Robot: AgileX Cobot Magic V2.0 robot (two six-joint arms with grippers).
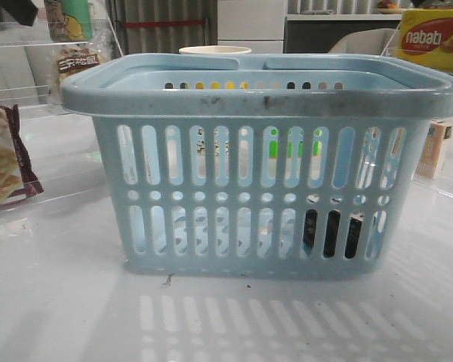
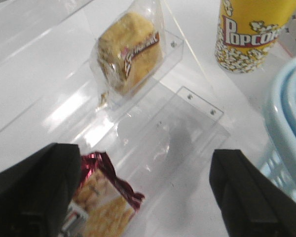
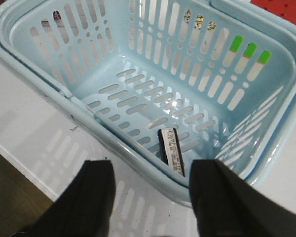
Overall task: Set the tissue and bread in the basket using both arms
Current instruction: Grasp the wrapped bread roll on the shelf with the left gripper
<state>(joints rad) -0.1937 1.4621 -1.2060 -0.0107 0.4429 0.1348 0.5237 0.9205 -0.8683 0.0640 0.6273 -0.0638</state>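
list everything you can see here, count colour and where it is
basket: 1, pale blue, centre of the table
tissue: 1, black pack, on the basket floor by a wall
bread: 1, yellow-brown in clear wrap, on a clear acrylic stand, outside the basket
cracker packet: 1, maroon-edged, on the stand's lower step to the basket's left
popcorn cup: 1, yellow, beside the basket
nabati box: 1, yellow and red, back right
small carton: 1, tan, right of the basket
left gripper: 1, black, jaws open over the stand
right gripper: 1, black, jaws open above the basket's rim
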